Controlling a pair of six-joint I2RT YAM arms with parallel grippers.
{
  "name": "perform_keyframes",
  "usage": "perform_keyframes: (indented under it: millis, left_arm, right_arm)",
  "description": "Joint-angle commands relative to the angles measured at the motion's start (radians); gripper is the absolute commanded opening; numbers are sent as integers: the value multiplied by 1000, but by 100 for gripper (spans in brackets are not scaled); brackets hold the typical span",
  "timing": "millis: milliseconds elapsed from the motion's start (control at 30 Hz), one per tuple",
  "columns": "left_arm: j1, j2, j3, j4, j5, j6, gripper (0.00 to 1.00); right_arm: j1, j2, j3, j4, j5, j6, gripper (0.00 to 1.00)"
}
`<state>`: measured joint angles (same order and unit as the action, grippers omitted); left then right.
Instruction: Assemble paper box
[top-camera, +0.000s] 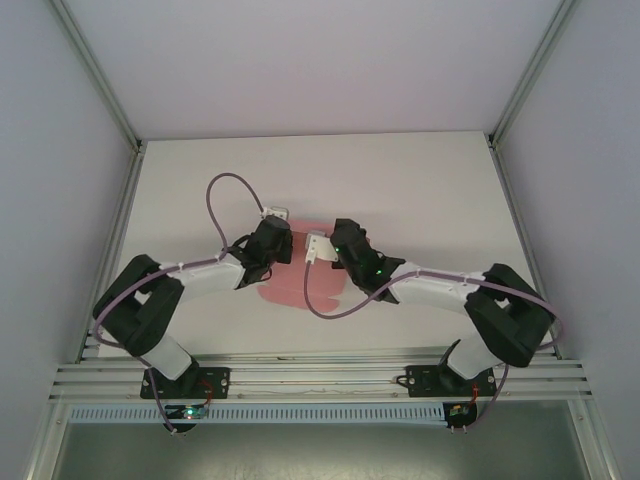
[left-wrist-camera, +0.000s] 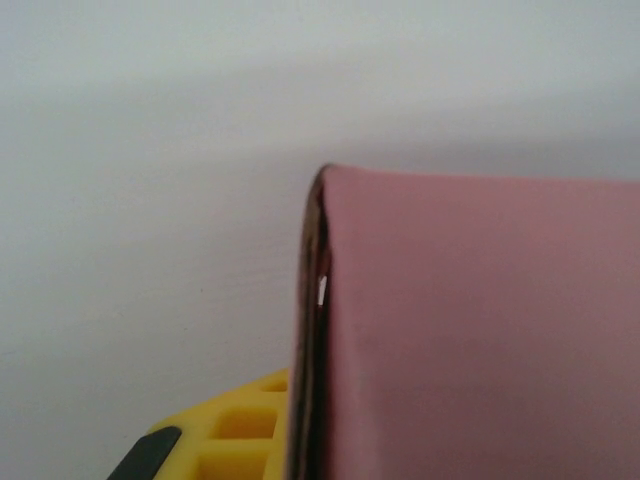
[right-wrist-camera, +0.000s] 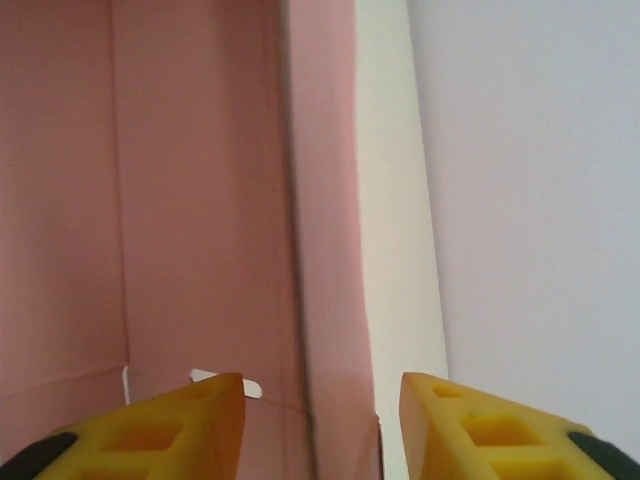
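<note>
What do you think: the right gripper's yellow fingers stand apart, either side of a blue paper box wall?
Wrong colour: the paper box is pink. The right wrist view shows the right gripper, yellow fingers apart, either side of a pink wall.

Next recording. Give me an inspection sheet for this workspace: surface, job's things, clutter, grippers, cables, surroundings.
Surface: white tabletop, flat, no marks seen.
Job's things: pink paper box, partly folded with walls raised, mid-table between the two arms.
Clutter: nothing seen.
Grippers: left gripper shut on the edge of a box wall; right gripper open, its yellow fingers straddling another upright wall with a gap on each side.
Cables: purple cables loop from each wrist; the right one passes over the box's near edge in the top view.
Surroundings: pale enclosure walls; aluminium rail along the near edge.
</note>
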<state>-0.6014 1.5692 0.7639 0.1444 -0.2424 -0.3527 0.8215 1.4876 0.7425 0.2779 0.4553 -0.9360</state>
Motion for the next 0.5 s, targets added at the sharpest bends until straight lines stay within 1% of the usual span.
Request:
perform_keyframes:
  millis: [0,33,67,167,233,300,333,467]
  left_arm:
    - [-4,-73,-21,-34,-24,-36,0]
    - [-3,-91,-23,-44,-25,-44,0]
    - [-4,-107,-23,-54,-19,-48,0]
    - [-4,-147,-33,-60,2,-60,0]
    - [-5,-166,-40,-60,0,-73,0]
    - [-6,-178,-40,-80,1,-72,0]
    - [-6,-185,-40,-90,-2,-79,0]
    - [-7,-199,-58,-65,32,-89,0]
  right_arm:
    - [-5,-131,-3,-34,-118,67,65]
    - [-3,-187,-26,-48,-178,78,85]
    - [-3,-239,-45,-60,-237,92,98]
    - [-8,-416,-108,-67,-389,178,98]
    - [-25,-526,-148,-32,-437,245,98]
    - [-49,-599,-163,9,-419,329,98]
    - [-64,-624,-151,2,-392,385,98]
    - [-138,-615,-66,-79,-280,612,98]
